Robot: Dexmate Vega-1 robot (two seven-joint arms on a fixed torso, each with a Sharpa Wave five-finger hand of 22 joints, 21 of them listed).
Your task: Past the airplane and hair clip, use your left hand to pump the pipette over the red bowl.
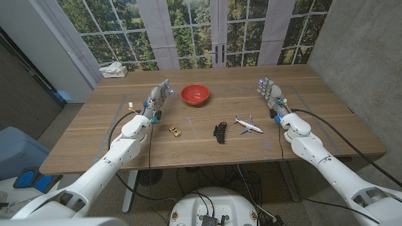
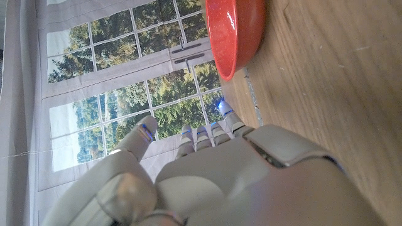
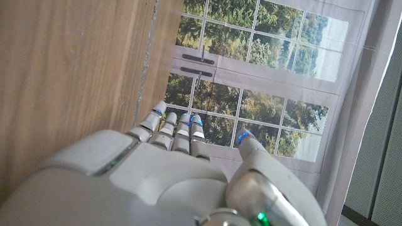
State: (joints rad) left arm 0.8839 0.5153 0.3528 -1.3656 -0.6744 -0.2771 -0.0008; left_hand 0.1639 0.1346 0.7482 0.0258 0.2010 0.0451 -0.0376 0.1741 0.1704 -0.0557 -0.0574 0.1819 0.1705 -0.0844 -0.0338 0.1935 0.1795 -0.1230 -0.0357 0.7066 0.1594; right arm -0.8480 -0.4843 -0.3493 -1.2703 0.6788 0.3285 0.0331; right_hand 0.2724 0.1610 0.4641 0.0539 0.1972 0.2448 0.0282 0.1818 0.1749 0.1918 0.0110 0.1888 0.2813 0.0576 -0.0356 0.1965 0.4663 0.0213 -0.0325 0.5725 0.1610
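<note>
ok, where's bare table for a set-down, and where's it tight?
Free: the broad stretch between the red bowl and the right hand, and the near edge in front of the hair clip. Crowded: mid-table, where the small yellow toy, hair clip and airplane sit in a row, plus the left hand beside the bowl.

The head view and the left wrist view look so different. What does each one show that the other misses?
The head view alone takes in the whole table: the toy airplane, the black hair clip, a small yellow toy car, the right hand and a tissue box. The left wrist view alone gives a close look along the palm of the left hand, fingers apart, holding nothing. Both share the red bowl, the left hand, the wood and the windows.
</note>
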